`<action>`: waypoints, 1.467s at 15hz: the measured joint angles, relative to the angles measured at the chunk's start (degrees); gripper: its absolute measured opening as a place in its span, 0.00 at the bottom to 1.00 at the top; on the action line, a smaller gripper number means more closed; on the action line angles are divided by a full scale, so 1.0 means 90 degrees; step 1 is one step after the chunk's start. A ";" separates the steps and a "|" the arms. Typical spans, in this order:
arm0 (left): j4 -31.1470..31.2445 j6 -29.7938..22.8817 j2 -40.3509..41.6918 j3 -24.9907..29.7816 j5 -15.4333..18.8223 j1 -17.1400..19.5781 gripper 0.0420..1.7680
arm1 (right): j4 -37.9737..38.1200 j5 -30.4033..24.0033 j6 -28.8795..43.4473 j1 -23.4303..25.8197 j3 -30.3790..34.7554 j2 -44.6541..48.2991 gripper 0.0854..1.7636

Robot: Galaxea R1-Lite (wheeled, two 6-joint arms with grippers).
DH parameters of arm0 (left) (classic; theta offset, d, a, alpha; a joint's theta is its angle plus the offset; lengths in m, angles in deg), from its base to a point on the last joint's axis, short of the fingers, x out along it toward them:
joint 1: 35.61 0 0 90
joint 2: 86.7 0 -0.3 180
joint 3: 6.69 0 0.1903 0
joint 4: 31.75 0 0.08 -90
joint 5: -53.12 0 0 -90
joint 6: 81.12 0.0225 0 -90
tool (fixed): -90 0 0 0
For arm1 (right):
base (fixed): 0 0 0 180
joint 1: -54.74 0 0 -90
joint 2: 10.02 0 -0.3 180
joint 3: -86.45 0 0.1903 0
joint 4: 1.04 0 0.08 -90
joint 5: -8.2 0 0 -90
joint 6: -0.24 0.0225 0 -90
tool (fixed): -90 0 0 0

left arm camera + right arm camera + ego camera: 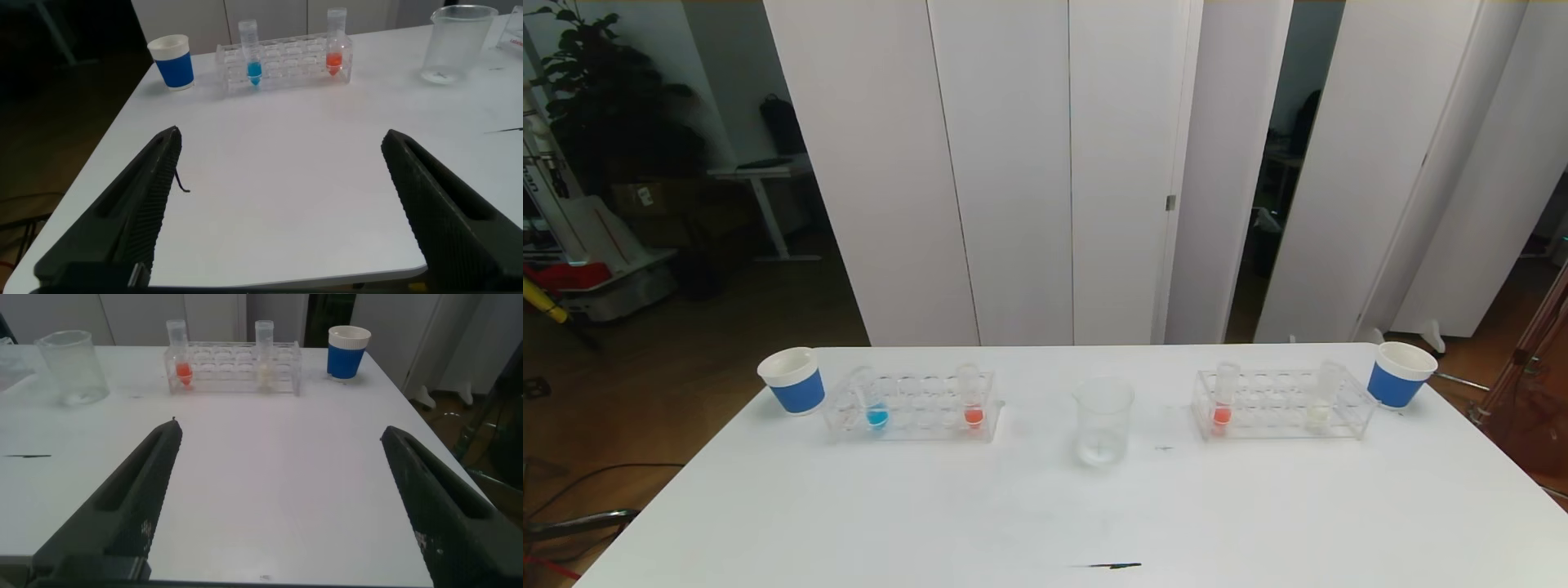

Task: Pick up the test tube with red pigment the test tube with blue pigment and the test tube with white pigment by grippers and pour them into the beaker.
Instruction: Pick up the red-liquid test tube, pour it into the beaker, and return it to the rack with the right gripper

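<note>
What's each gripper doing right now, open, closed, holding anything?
Left gripper: open, empty, held back over the near edge of the table.
Right gripper: open, empty, held back the same way.

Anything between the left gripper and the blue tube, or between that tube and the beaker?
Nothing visible. Bare table lies between the open left gripper and the test tube with blue pigment. Only its own rack and a red tube stand toward the beaker.

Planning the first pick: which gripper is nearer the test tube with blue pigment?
Left. The left gripper hangs open at the table's near edge facing the test tube with blue pigment; the right gripper faces the other rack.
</note>
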State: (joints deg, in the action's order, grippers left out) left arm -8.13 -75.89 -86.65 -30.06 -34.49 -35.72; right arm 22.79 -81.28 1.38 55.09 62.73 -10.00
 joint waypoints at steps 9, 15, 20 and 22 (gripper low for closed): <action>0.0000 -0.0003 0.0000 0.0000 0.0003 -0.0003 0.99 | -0.0009 0.0000 -0.0005 -0.0003 0.0000 0.0000 0.99; 0.0003 -0.0005 0.0000 0.0000 0.0003 0.0000 0.99 | 0.0007 0.0000 -0.0039 -0.0009 0.0000 0.0000 0.99; 0.0003 -0.0005 0.0000 0.0000 0.0000 -0.0003 0.99 | 0.0122 0.0015 -0.0023 0.0000 -0.0019 0.0000 0.99; 0.0000 0.0000 0.0000 0.0000 0.0003 -0.0003 0.99 | 0.0379 0.0054 -0.0023 0.0000 -0.0095 0.0000 0.99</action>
State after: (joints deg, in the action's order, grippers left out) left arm -8.13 -75.89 -86.65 -30.06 -34.46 -35.74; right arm 26.21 -80.79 1.18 55.09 61.88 -10.00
